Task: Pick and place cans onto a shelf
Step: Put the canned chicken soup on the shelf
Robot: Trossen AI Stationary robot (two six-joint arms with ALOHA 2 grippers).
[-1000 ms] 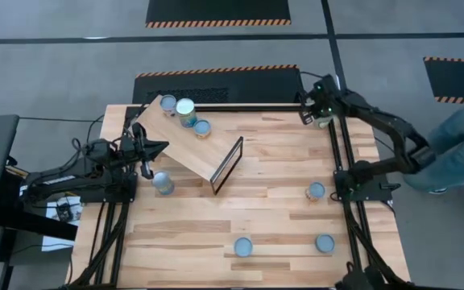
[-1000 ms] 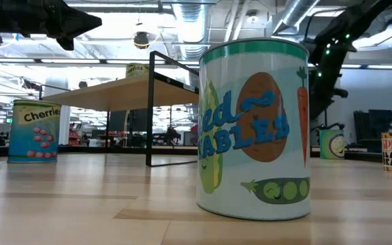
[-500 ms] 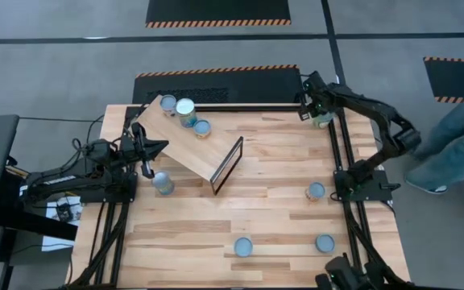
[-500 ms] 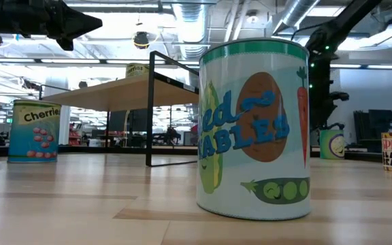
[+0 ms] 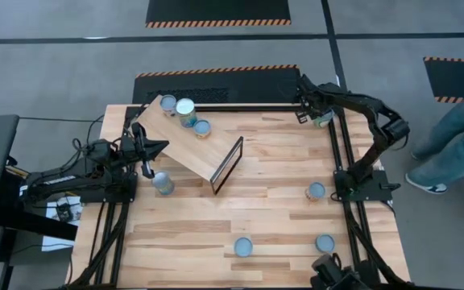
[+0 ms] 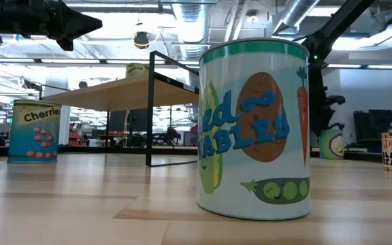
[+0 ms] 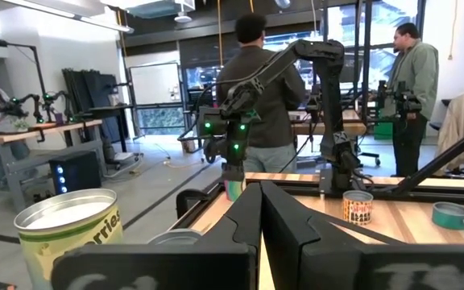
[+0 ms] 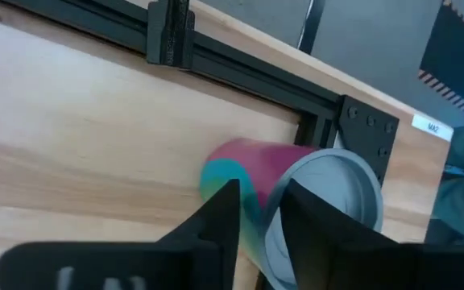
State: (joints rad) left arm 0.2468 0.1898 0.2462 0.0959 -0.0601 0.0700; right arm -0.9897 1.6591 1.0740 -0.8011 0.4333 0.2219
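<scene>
The light wood shelf [image 5: 192, 137] slants across the far left of the table, its dark-framed end [image 5: 226, 165] toward the middle. Three cans [image 5: 186, 109] stand on its far end. Loose cans stand upright on the table [image 5: 163, 184], [image 5: 316, 191], [image 5: 242, 246], [image 5: 325, 242]. A pink and teal can [image 5: 323, 121] stands at the far right corner and also shows in the right wrist view [image 8: 329, 189]. My right gripper [image 8: 260, 221] is open just above this can's rim. My left gripper [image 5: 161, 147] is shut and empty beside the shelf's left side. My right gripper comes at the pink and teal can from above, slanting, with one fingertip [image 8: 220, 213] over the can's side and the other over its silvery top [image 8: 337, 181]. I cannot tell whether they touch it. The can stands on the table.
Dark frame rails [image 5: 341, 161] run along the table's right side and far edge beside the corner can. A person's legs [image 5: 457, 141] are off the table's right edge. The mixed-vegetables can [image 6: 254, 129] stands close to the near edge. Several people stand in the room beyond.
My right gripper has moved a little toward the table's left and down toward the can at the far right corner, with its elbow swinging toward the far edge. The person at the right has shifted. The cans and shelf have stayed in place.
</scene>
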